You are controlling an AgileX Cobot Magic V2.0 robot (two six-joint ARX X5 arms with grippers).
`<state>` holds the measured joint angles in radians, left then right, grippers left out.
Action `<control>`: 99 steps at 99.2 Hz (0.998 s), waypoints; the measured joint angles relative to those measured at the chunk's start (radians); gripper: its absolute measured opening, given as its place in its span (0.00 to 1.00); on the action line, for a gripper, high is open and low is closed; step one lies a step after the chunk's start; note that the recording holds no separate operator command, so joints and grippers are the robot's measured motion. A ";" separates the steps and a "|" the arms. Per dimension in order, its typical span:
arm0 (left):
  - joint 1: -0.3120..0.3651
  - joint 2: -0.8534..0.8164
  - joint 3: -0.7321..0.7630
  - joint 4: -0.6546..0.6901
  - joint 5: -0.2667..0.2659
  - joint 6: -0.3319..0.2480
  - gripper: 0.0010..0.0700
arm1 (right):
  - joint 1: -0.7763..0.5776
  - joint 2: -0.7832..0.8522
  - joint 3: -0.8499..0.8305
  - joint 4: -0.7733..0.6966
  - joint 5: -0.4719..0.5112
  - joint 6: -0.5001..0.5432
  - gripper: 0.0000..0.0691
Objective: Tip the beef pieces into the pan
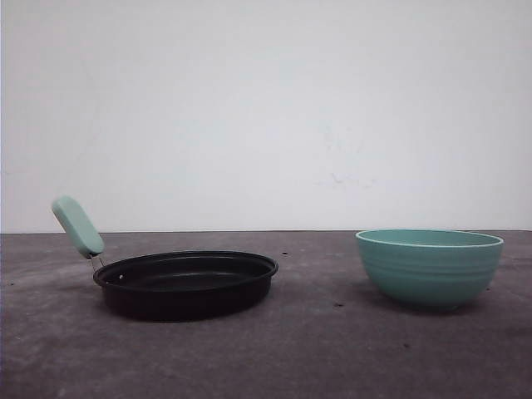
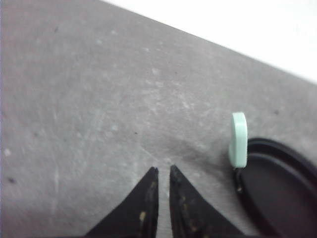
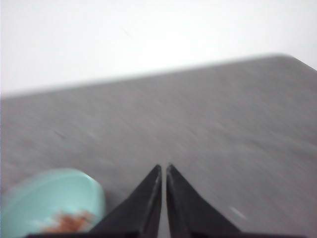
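Observation:
The black pan (image 1: 187, 283) sits on the grey table at the left, its mint-green handle (image 1: 77, 226) angled up to the left. In the left wrist view the pan (image 2: 282, 193) and its handle (image 2: 238, 139) lie beside my left gripper (image 2: 163, 169), which is shut with nothing in it above bare table. Reddish-brown beef pieces (image 3: 67, 223) lie inside the teal bowl (image 3: 49, 201), blurred in the right wrist view. My right gripper (image 3: 164, 166) is shut and holds nothing, close beside the bowl.
The ribbed teal bowl (image 1: 430, 266) stands on the table at the right, about a hand's width from the pan. A white wall (image 1: 266, 108) rises behind the table's far edge. Bare grey tabletop (image 1: 316, 349) stretches in front of both vessels.

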<state>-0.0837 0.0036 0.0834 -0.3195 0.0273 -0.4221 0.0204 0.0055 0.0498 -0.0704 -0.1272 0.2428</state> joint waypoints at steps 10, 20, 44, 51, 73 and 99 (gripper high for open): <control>0.000 0.013 0.040 0.010 0.018 -0.095 0.01 | 0.000 0.003 0.037 0.043 -0.086 0.037 0.02; 0.000 0.061 0.117 0.032 0.056 -0.142 0.01 | 0.002 0.024 0.137 0.022 -0.109 0.051 0.02; 0.000 0.351 0.431 0.020 0.140 -0.118 0.01 | 0.002 0.210 0.484 -0.162 -0.140 0.011 0.02; 0.000 0.452 0.544 0.004 0.153 -0.068 0.01 | 0.002 0.282 0.588 -0.225 -0.140 -0.020 0.02; 0.000 0.696 0.830 -0.002 0.210 0.002 0.20 | 0.002 0.476 0.762 -0.343 -0.178 -0.082 0.58; 0.000 0.767 0.874 -0.066 0.296 0.012 0.69 | 0.007 0.544 0.766 -0.373 -0.208 -0.077 0.90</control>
<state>-0.0837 0.7704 0.9569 -0.3851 0.3229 -0.4099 0.0273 0.5495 0.8162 -0.4431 -0.3351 0.1658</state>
